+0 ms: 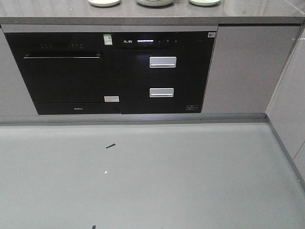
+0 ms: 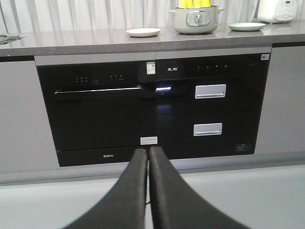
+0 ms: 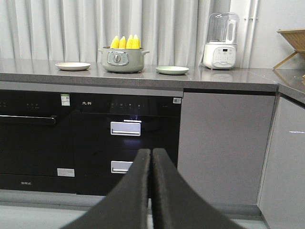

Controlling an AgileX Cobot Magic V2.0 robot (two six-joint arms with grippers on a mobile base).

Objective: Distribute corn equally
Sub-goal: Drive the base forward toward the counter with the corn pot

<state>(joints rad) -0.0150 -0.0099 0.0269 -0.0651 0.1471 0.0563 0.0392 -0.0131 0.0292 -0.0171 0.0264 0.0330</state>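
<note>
Right wrist: corn (image 3: 129, 42) beyond end effector (image 3: 151, 151)

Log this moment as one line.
corn: all in pot | white plate, green plate: no corn | left hand: shut, empty | right hand: shut, empty | stage: not started

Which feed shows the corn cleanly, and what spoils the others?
Right wrist view: corn sharp, evenly lit in the pot. Left wrist view: corn cropped by the top edge. Front view: corn out of frame, drawer handles glare white. The shut left gripper and right gripper block each wrist view's bottom centre.
</note>
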